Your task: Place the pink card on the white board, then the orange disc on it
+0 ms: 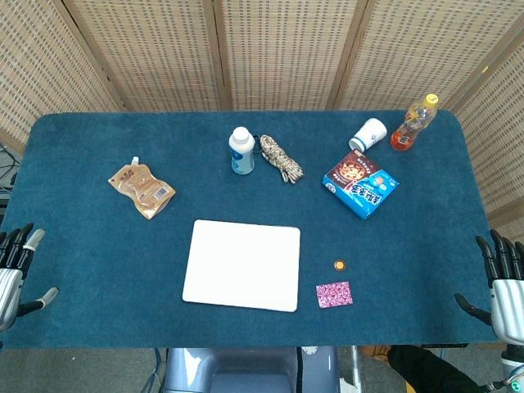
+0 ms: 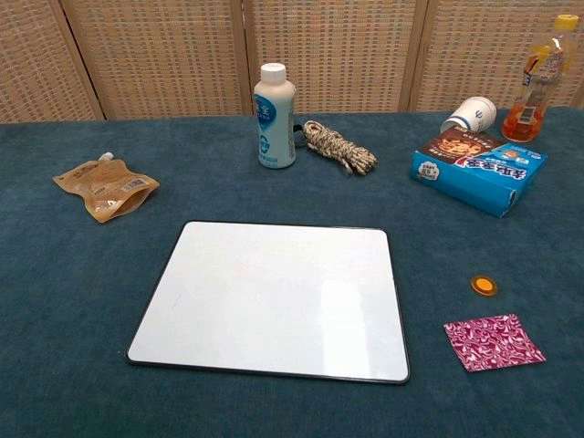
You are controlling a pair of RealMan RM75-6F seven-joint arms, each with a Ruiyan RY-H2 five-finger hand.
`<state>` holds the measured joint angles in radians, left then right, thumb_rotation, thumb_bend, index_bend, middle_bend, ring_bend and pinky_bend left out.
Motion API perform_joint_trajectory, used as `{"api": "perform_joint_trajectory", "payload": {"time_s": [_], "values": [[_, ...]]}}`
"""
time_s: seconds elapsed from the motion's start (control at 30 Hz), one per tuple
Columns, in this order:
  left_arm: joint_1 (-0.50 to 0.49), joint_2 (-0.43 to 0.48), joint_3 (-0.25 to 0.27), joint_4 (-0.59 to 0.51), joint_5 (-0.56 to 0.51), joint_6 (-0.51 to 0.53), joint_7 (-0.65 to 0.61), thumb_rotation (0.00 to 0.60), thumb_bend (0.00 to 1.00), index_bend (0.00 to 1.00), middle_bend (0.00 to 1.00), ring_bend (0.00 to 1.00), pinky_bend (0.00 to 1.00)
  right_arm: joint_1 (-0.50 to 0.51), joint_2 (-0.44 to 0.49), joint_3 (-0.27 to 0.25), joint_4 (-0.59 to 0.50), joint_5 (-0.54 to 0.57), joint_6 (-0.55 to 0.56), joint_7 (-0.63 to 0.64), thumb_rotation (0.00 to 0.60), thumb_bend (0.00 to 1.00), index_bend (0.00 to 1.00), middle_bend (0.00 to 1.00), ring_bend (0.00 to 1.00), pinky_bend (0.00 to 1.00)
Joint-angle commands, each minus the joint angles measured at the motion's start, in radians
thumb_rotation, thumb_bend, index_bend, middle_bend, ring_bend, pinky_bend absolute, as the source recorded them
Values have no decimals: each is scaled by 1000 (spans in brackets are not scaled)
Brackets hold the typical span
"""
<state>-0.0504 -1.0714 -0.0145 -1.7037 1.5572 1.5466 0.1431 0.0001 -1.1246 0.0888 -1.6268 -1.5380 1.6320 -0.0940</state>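
The white board lies flat near the table's front middle with nothing on it. Just right of it rests the pink patterned card. The small orange disc sits on the cloth a little behind the card. In the head view, my left hand hangs at the table's front left edge, fingers spread and empty. My right hand is at the front right edge, likewise spread with nothing in it. Neither hand appears in the chest view.
On the blue cloth, a brown pouch lies at the left. At the back stand a white bottle and a coiled rope; a blue snack box, tipped paper cup and orange drink bottle are back right.
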Motion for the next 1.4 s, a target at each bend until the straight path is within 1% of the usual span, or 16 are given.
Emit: {"api": "perform_joint_trajectory", "payload": {"time_s": [0.03, 0.23, 0.37, 0.43, 0.47, 0.6, 0.63, 0.7, 0.8, 0.93, 1.03, 1.2, 1.4], "values": [[0, 1, 2, 2, 2, -1, -4, 600, 0, 0, 0, 0, 0, 1, 1, 0, 1, 3, -4, 4, 600, 0, 0, 0, 0, 0], [-2, 0, 0, 3, -4, -9, -1, 600, 0, 0, 0, 0, 0, 5, 3, -8, -2, -4, -20, 12, 600, 0, 0, 0, 0, 0], [-3, 2, -4, 0, -6, -7, -2, 600, 0, 0, 0, 0, 0, 28, 21, -32, -14, -46, -65, 26, 600, 0, 5, 0, 0, 0], [-4, 3, -9, -1, -13, -5, -3, 600, 0, 0, 0, 0, 0, 67, 39, -50, -13, -97, -120, 31, 600, 0, 42, 0, 0, 0], [-5, 3, -11, -1, -16, -7, -3, 600, 0, 0, 0, 0, 0, 90, 49, -56, -14, -120, -151, 46, 600, 0, 80, 0, 0, 0], [-11, 4, -18, -5, -36, -21, 2, 600, 0, 0, 0, 0, 0, 184, 69, -63, -27, -196, -258, 94, 600, 7, 203, 0, 0, 0], [-12, 3, -20, -7, -40, -24, 6, 600, 0, 0, 0, 0, 0, 208, 68, -64, -31, -210, -291, 93, 600, 9, 208, 0, 0, 0], [-14, 2, -21, -10, -44, -28, 13, 600, 0, 0, 0, 0, 0, 253, 63, -64, -40, -219, -358, 81, 600, 49, 244, 0, 0, 0], [-16, -1, -22, -12, -49, -33, 24, 600, 0, 0, 0, 0, 0, 316, 41, -57, -49, -206, -465, 54, 600, 100, 260, 0, 0, 0], [-21, -3, -23, -10, -60, -47, 30, 600, 0, 0, 0, 0, 0, 375, 7, -53, -49, -161, -592, -14, 600, 105, 261, 0, 0, 0], [-26, -3, -27, -8, -71, -57, 29, 600, 0, 0, 0, 0, 0, 401, -17, -56, -55, -123, -662, -69, 600, 105, 261, 0, 0, 0], [-32, -2, -27, -8, -78, -71, 31, 600, 0, 0, 0, 0, 0, 421, -73, -58, -50, -56, -728, -151, 600, 105, 262, 0, 0, 0], [-33, -3, -26, -10, -82, -76, 36, 600, 0, 0, 0, 0, 0, 428, -138, -69, -20, -23, -743, -223, 600, 120, 271, 0, 0, 0]]}}
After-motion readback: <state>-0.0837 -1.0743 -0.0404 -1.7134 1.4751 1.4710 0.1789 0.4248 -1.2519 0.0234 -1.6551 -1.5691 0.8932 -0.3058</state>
